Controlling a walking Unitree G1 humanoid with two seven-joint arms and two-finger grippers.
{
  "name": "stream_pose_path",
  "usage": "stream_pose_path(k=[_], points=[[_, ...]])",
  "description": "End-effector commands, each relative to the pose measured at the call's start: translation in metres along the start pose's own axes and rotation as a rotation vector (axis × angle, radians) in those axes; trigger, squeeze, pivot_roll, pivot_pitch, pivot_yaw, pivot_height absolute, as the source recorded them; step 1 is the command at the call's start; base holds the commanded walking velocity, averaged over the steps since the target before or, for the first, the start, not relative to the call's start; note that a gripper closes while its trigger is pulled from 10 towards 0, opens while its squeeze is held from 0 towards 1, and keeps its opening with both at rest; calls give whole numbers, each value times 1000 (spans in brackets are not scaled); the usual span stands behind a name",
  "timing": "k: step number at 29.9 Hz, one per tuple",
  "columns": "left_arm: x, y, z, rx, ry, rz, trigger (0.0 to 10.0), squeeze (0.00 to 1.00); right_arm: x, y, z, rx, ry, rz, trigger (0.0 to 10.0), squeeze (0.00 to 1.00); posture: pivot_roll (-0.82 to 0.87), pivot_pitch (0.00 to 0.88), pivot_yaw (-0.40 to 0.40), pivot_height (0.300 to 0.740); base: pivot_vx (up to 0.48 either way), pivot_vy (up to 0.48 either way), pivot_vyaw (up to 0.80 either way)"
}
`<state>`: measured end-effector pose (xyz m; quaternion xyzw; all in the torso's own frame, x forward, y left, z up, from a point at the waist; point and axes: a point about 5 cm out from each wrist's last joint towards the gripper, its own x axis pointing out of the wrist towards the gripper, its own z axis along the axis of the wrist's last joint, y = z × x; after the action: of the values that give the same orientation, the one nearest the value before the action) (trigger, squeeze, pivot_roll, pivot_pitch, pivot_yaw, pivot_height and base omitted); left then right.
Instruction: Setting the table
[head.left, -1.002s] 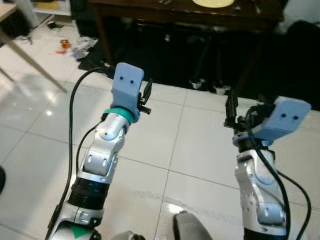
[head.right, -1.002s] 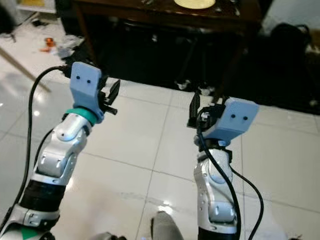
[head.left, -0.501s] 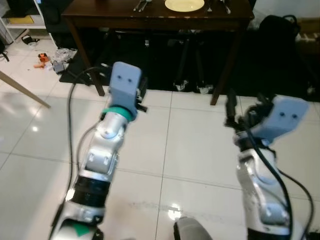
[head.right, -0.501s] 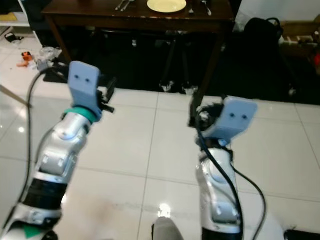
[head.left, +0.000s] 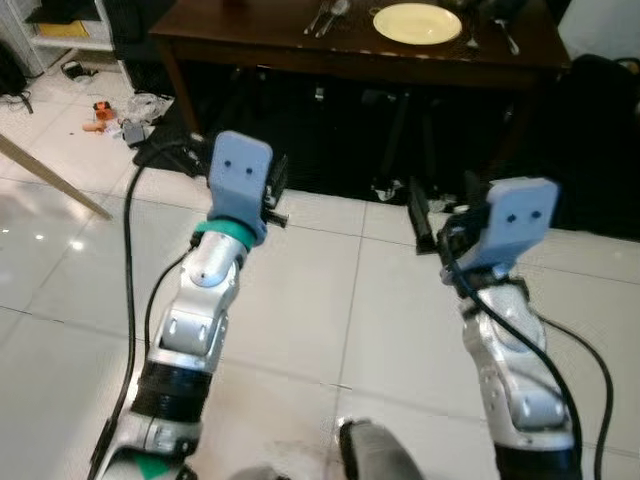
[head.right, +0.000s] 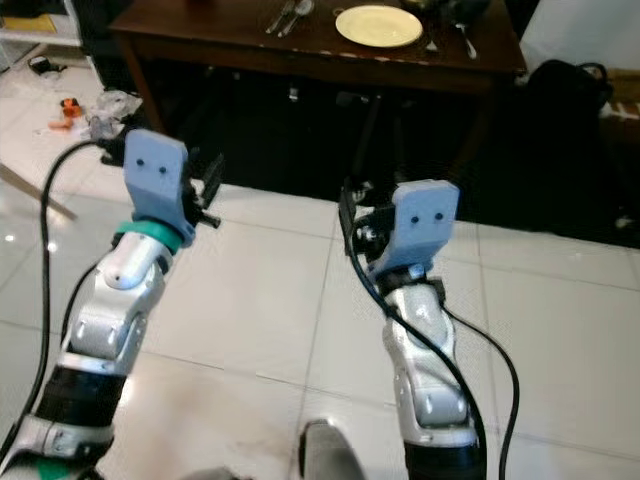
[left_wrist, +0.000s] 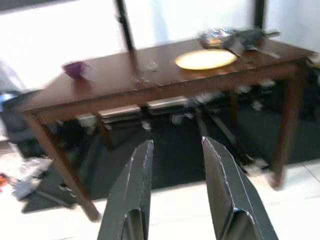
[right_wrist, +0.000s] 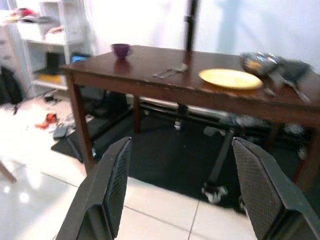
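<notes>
Fingers of the left gripper (left_wrist: 175, 200) stand parted by a narrow gap and hold nothing; fingers of the right gripper (right_wrist: 187, 192) are spread wide, likewise empty. Both arms are raised over the white tiled floor (head.left: 300, 300), well short of the dark wooden table (right_wrist: 165, 82), which lies ahead of both sets of fingertips.

Left wrist view: beyond the fingertips, the yellow plate (left_wrist: 205, 59) sits on the table top, with a purple cup (left_wrist: 74, 68) far to its side near the table's other end, a metal bowl (left_wrist: 216, 36) just behind the plate, and small cutlery (left_wrist: 145, 70) between cup and plate, too blurred to tell piece from piece.

Right wrist view: the same table seen between the wide fingers; the cup's handle shows here, the cutlery resolves as a pair of utensils lying together, and a second group of utensils (right_wrist: 287, 87) lies past the plate beside the bowl; white shelves (right_wrist: 47, 35) stand by the wall at the cup end.

Head views: the plate (head.right: 378, 25) from above, cutlery (head.right: 287, 15) on one side and more utensils (head.right: 450, 35) on the other; small clutter (head.left: 115, 115) on the floor near the table leg on the left gripper's side; a black bag (head.right: 575, 90) beyond the right gripper.
</notes>
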<state>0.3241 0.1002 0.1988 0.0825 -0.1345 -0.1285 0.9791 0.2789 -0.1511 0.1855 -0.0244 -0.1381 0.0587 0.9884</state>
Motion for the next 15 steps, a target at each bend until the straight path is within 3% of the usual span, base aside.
stream_pose_path(k=[1, 9, 11, 15], points=[[-5, 15, -1, 39, -6, 47, 10000, 0, 4, 8, -2, 37, 8, 39, 10000, 0, -81, 10, 44, 740, 428, 0, 0], [-6, 27, -3, 53, -5, 92, 10000, 0, 13, 10, -4, 74, 13, 35, 10000, 0, -76, 4, 34, 740, 420, 0, 0], [-2, 25, -3, 45, -6, 76, 10000, 0, 14, 0, -8, 107, 26, -59, 10000, 0, -92, 5, 57, 740, 422, 0, 0], [0, 23, -2, 40, -5, 63, 10000, 0, 14, -4, -8, 114, 28, -99, 10000, 0, -98, 4, 67, 740, 422, 0, -231]])
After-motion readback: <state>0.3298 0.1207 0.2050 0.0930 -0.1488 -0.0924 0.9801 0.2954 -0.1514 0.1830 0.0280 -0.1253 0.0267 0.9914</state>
